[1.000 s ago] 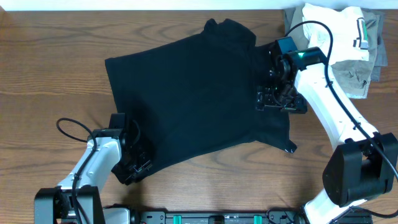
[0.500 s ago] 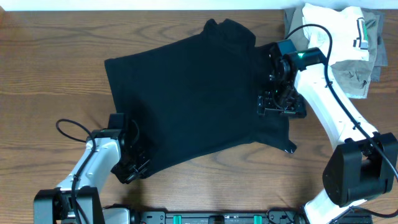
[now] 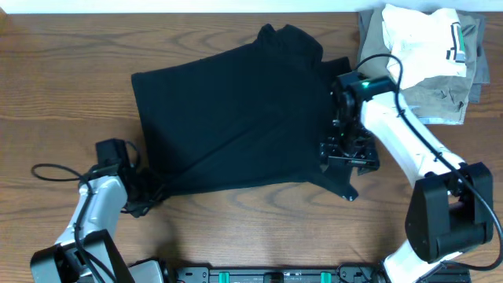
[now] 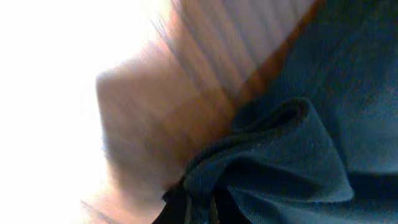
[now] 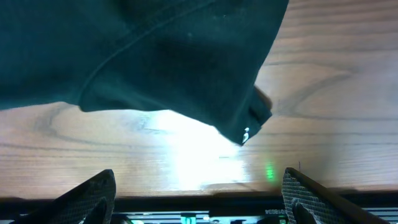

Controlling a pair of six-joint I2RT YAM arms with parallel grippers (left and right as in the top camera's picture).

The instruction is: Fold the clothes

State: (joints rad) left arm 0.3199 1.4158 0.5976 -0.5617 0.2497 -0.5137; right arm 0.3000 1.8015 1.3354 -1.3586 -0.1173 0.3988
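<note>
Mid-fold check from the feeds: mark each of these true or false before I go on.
1. The left gripper is shut on a bunched corner of the black garment. True.
2. The right gripper is clamped on the garment's edge. False: its jaws stand wide open over bare wooden table, with the garment's corner lying ahead of them, ungripped.
3. The white folded garment lies on top of the black garment. False: it sits on the olive-grey folded pile in the table's corner.
4. Most of the black garment lies spread out on the table. True.
</note>
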